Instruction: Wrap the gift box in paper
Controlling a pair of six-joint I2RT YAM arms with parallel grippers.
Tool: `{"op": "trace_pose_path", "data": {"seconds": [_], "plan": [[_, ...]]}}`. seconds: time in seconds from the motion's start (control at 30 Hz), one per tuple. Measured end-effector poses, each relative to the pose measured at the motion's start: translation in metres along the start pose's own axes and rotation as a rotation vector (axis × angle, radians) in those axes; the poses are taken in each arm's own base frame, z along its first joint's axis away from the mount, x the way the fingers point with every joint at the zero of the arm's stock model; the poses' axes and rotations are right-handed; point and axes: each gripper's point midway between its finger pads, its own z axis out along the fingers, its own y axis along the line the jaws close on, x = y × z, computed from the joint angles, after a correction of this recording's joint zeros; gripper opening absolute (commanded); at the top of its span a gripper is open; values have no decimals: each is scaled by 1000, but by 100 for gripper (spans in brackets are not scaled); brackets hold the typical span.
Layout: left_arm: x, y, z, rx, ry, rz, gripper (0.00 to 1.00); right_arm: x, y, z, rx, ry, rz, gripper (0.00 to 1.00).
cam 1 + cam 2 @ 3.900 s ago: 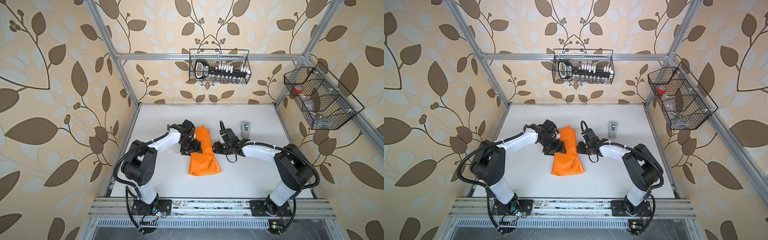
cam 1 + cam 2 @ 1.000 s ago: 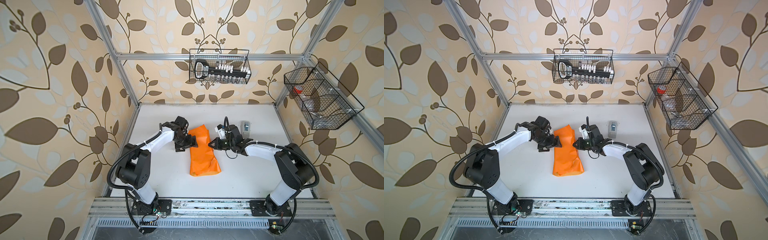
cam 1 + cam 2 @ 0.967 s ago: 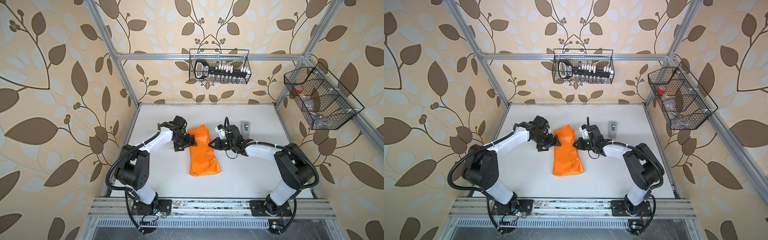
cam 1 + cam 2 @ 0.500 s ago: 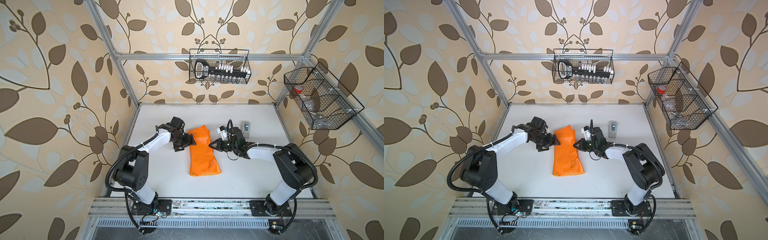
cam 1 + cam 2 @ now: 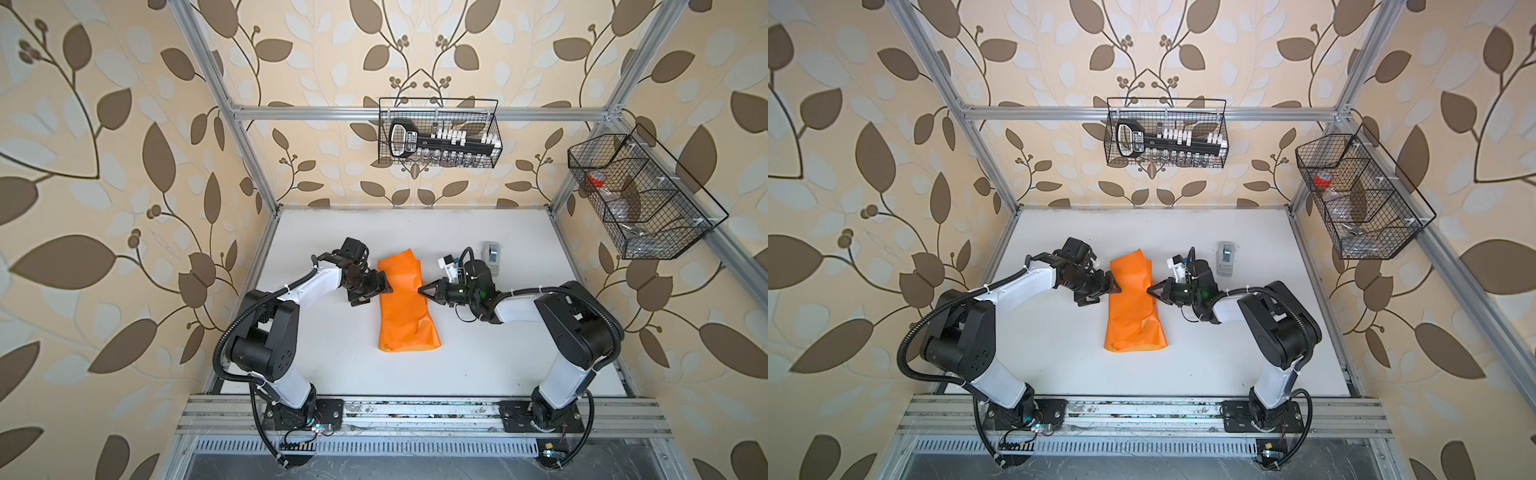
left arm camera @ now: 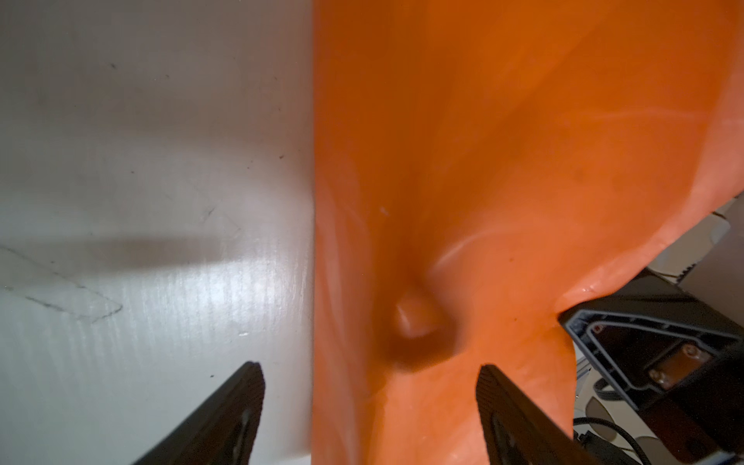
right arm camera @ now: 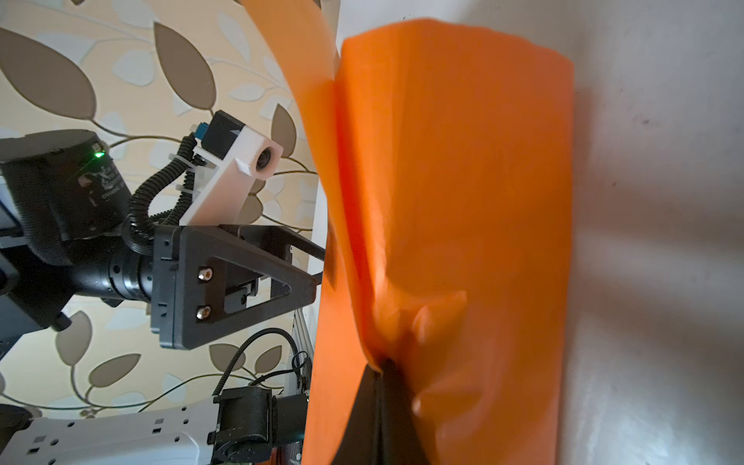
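Observation:
The orange paper lies folded into a long bundle in the middle of the white table. The gift box is hidden, apparently under the paper. My left gripper is open at the paper's left edge. In the left wrist view its fingers straddle that edge, one over bare table and one over paper, which shows a small bump. My right gripper is at the right edge, shut, with a raised fold of paper meeting its tips.
A small grey-white tape dispenser stands just behind the right wrist. Two wire baskets hang above the table, one on the back wall and one on the right wall. Metal frame posts border the table.
Since about four seconds ago my left gripper has come off the top of the paper to its left edge. Over the last second both grippers have barely shifted. The right one stays shut.

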Motion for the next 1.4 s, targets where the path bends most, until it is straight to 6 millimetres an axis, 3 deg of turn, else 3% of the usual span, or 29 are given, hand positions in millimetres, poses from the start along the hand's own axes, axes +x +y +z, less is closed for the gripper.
{"op": "trace_pose_path", "data": {"seconds": [0.63,0.7,0.9,1.03,1.13,1.23,1.4], "plan": [[8,-2,14,-16,38,17,73,1,0,-3,-26,3,21,0],[8,-2,14,-16,40,18,73,1,-1,-3,-12,6,17,6],[8,-2,15,-17,46,18,72,-6,11,-11,33,-3,-33,36],[8,-2,16,-17,47,17,72,-19,25,-20,88,-27,-96,59],[8,-2,16,-18,48,17,72,-34,35,-29,157,-62,-159,70],[8,-2,16,-18,48,17,72,-46,35,-33,228,-81,-209,73],[8,-4,16,-21,48,23,72,-48,12,-30,335,-49,-219,68]]}}
